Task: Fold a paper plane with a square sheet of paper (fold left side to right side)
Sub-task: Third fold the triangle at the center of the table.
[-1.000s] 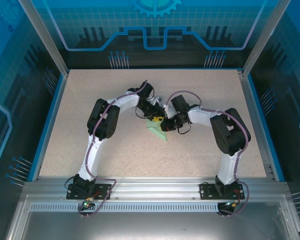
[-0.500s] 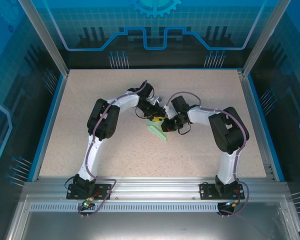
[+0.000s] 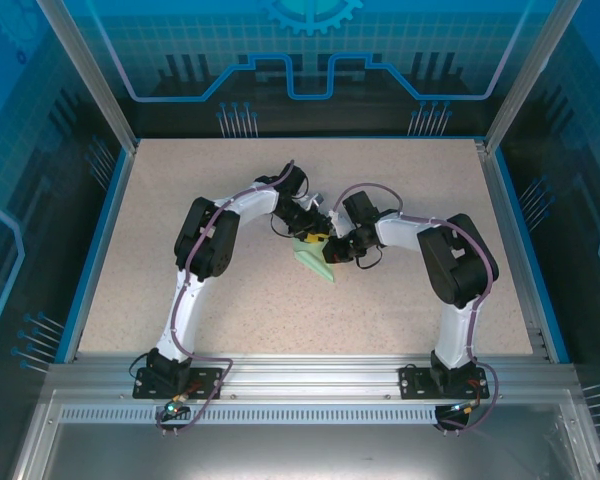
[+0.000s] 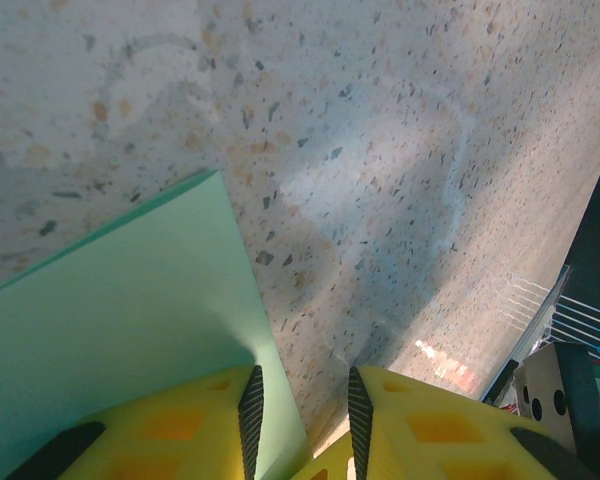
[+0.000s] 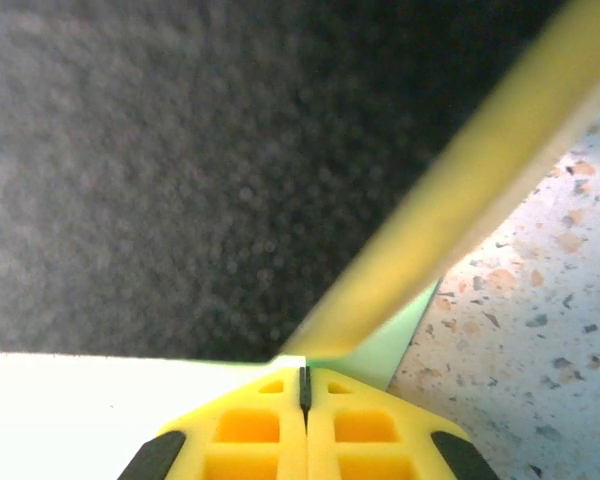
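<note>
The square sheet of paper [image 3: 318, 264] lies folded into a small pale mint-green shape at the middle of the speckled table. Both grippers meet over its far end. My left gripper [image 3: 317, 238] comes in from the left. In its wrist view the yellow fingers [image 4: 302, 388] stand apart. The left finger rests over the paper [image 4: 130, 330], whose edge runs down into the gap. My right gripper [image 3: 336, 250] comes in from the right with its jaws [image 5: 303, 372] shut, tips right at the paper [image 5: 385, 345]. Whether paper is pinched between them does not show. The blurred yellow bar [image 5: 460, 190] is a left finger.
The table [image 3: 180, 190] has blue side rails and patterned dark blue enclosure walls around it. An aluminium rail [image 3: 310, 375] carrying both arm bases runs along the near edge. Bare tabletop spreads to the left, right and far side of the paper.
The right arm has shifted very slightly. The paper and the left gripper look unchanged.
</note>
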